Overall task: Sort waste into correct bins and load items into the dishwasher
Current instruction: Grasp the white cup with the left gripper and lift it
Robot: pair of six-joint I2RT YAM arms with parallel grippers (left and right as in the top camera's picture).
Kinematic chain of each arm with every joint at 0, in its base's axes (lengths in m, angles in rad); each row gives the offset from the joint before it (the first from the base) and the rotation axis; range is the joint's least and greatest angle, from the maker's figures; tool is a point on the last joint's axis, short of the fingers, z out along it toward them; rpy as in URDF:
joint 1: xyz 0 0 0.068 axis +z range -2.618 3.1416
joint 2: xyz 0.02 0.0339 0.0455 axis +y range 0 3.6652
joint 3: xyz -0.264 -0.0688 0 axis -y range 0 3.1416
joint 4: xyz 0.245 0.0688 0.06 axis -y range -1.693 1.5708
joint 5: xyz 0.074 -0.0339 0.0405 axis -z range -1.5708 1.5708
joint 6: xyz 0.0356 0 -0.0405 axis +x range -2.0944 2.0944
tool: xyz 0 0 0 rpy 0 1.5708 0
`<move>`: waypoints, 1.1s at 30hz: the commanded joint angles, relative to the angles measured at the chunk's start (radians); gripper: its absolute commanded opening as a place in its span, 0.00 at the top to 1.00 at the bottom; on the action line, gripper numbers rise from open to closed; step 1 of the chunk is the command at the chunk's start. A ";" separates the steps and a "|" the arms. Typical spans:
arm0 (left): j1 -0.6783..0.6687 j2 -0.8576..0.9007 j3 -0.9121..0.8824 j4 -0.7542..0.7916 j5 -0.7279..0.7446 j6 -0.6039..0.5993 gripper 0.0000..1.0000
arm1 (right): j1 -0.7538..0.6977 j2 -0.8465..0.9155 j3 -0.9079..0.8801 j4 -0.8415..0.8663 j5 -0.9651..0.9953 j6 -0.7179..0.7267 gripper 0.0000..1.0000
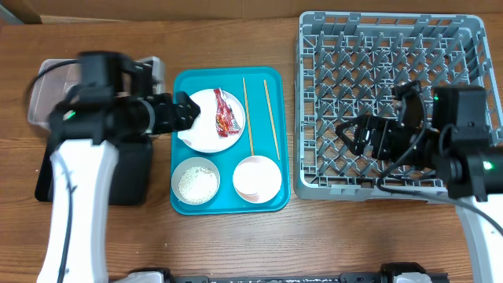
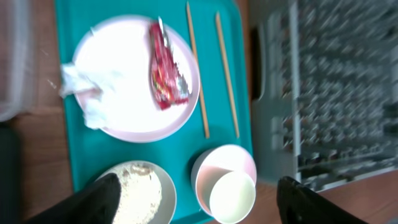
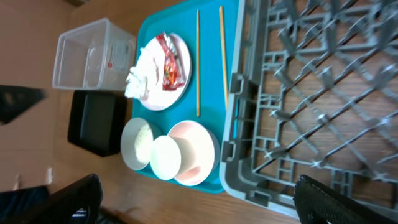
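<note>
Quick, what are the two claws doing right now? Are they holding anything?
Left gripper: open, holding nothing.
Right gripper: open, holding nothing.

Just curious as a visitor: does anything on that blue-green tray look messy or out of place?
Only mildly: the crumpled napkin hangs over the plate rim onto the teal tray, and a red wrapper lies on the plate. Nothing looks spilled or broken.

Brown wooden table [image 1: 236,244], possibly cardboard box [image 1: 17,9] corner
</note>
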 commanded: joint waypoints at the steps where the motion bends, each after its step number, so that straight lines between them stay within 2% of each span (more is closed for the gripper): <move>1: -0.146 0.097 0.012 -0.021 -0.078 0.069 0.25 | -0.002 -0.002 0.018 0.007 -0.060 -0.011 0.01; 3: -0.274 0.170 0.010 -0.050 -0.130 0.078 0.30 | -0.002 -0.016 0.018 -0.002 -0.060 -0.011 0.01; 6: -0.391 0.254 -0.009 -0.085 -0.209 0.040 0.37 | -0.002 -0.045 0.018 -0.038 -0.048 -0.015 0.00; 9: -0.454 0.288 -0.043 -0.074 -0.167 0.043 0.38 | -0.002 -0.049 0.018 -0.053 -0.029 -0.016 0.00; 13: -0.497 0.291 -0.121 -0.040 -0.297 -0.019 0.41 | -0.002 -0.049 0.018 -0.052 -0.029 -0.019 0.00; 16: -0.497 0.291 -0.202 0.030 -0.309 -0.028 0.47 | -0.002 -0.049 0.018 -0.052 -0.029 -0.019 0.00; 18: -0.497 0.291 -0.265 0.067 -0.309 -0.047 0.59 | -0.002 -0.048 0.018 -0.050 -0.030 -0.018 0.00; 21: -0.484 0.289 -0.259 0.082 -0.310 -0.056 0.91 | -0.002 -0.048 0.018 -0.050 -0.030 -0.018 0.00; 22: -0.477 0.289 -0.237 0.079 -0.308 -0.058 0.96 | -0.002 -0.048 0.018 -0.050 -0.030 -0.018 0.00; 24: -0.460 0.289 -0.177 0.040 -0.299 -0.058 0.96 | -0.002 -0.048 0.018 -0.050 -0.030 -0.018 0.00; 26: -0.414 0.288 -0.071 -0.043 -0.252 -0.033 0.96 | -0.002 -0.048 0.018 -0.055 -0.031 -0.014 0.00; 28: -0.352 0.274 0.013 -0.084 -0.097 0.045 0.96 | -0.002 -0.048 0.018 -0.057 -0.031 -0.014 0.00; 29: -0.298 0.258 0.044 -0.088 0.076 0.111 0.96 | -0.002 -0.048 0.018 -0.049 -0.045 -0.013 0.00; 31: -0.233 0.242 0.052 -0.086 0.280 0.170 0.96 | -0.002 -0.048 0.018 -0.035 -0.074 -0.014 0.01; 32: -0.172 0.237 0.052 -0.095 0.477 0.243 0.96 | -0.002 -0.048 0.018 -0.008 -0.124 -0.014 0.03; 33: -0.135 0.237 0.052 -0.114 0.604 0.302 0.96 | -0.002 -0.048 0.018 0.010 -0.159 -0.014 0.04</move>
